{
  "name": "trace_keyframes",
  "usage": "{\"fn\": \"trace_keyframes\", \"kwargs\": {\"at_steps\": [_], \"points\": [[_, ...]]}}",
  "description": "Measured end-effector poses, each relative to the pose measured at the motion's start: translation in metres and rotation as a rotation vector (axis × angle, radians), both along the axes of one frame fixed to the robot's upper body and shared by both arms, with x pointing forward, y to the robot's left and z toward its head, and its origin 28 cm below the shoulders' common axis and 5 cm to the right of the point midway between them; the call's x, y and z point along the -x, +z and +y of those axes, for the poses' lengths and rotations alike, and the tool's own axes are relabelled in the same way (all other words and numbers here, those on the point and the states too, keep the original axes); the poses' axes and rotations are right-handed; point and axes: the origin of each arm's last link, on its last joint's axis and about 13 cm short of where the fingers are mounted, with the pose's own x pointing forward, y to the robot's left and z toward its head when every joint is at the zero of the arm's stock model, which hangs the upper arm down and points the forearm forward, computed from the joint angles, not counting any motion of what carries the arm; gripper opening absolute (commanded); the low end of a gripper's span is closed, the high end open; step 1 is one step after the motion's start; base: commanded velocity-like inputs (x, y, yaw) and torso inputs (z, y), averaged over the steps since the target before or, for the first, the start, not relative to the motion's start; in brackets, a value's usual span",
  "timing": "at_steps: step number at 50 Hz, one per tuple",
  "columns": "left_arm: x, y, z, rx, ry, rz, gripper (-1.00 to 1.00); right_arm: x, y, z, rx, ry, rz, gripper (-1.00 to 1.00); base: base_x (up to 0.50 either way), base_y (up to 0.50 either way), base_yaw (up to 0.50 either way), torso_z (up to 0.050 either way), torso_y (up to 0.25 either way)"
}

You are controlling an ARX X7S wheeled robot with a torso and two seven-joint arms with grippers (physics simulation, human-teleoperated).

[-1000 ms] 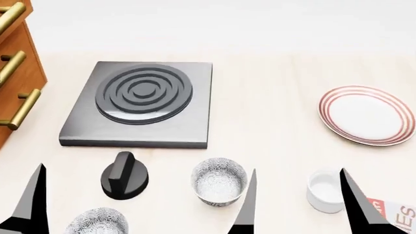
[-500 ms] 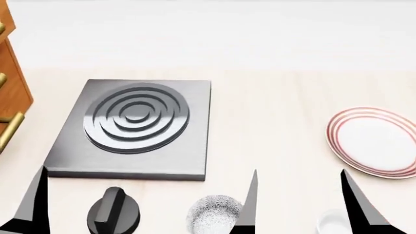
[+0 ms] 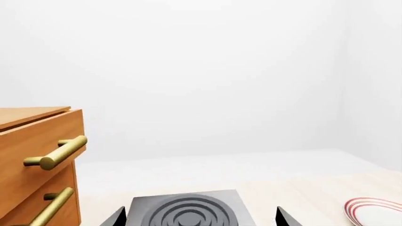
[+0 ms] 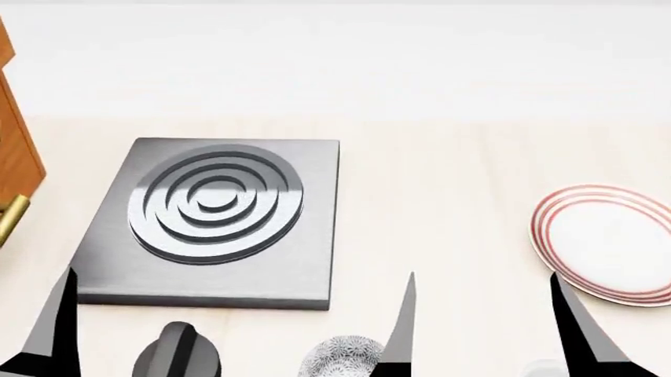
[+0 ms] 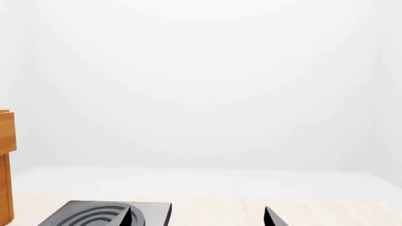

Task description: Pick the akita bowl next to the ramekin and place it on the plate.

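Only the top of the akita bowl (image 4: 338,355), speckled grey and white, shows at the head view's bottom edge, partly behind a finger of my right gripper (image 4: 489,318). A sliver of the white ramekin (image 4: 542,369) shows to its right, beside the other finger. The plate (image 4: 614,243), white with red rings, lies at the far right and is also seen in the left wrist view (image 3: 374,212). Both grippers are open with nothing between their fingers. The left gripper (image 3: 199,219) faces the hob; just one of its fingers (image 4: 55,330) shows in the head view.
A dark square hob (image 4: 215,216) with raised rings lies left of centre on the pale wooden counter (image 4: 441,196). A black knob (image 4: 173,357) sits in front of it. A wooden drawer unit (image 3: 37,155) with brass handles stands at the left edge.
The head view has tilted upward: hob and plate slid down the picture, and the bowl, knob and ramekin dropped to the bottom edge. The gripper fingers hold the same places.
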Motion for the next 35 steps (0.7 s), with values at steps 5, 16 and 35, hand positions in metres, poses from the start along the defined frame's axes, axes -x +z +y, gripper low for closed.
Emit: {"fn": "trace_keyframes", "kwargs": {"at_steps": [5,16,35], "points": [[0.0,0.0,-0.0001,-0.001,0.0,0.0,1.0,0.0002,0.0001,0.0,0.001,-0.001,-0.001,1.0,0.16,0.0,0.0,0.0,0.0],[0.0,-0.0004,0.0,-0.003,-0.001,0.001,1.0,-0.0003,-0.0011,0.0005,0.007,-0.002,0.004,1.0,0.0,0.0,0.0,0.0,0.0],[-0.0005,-0.002,0.0,-0.008,-0.006,0.011,1.0,0.0,-0.0029,0.0004,0.007,-0.001,0.007,1.0,0.0,0.0,0.0,0.0,-0.122]]}}
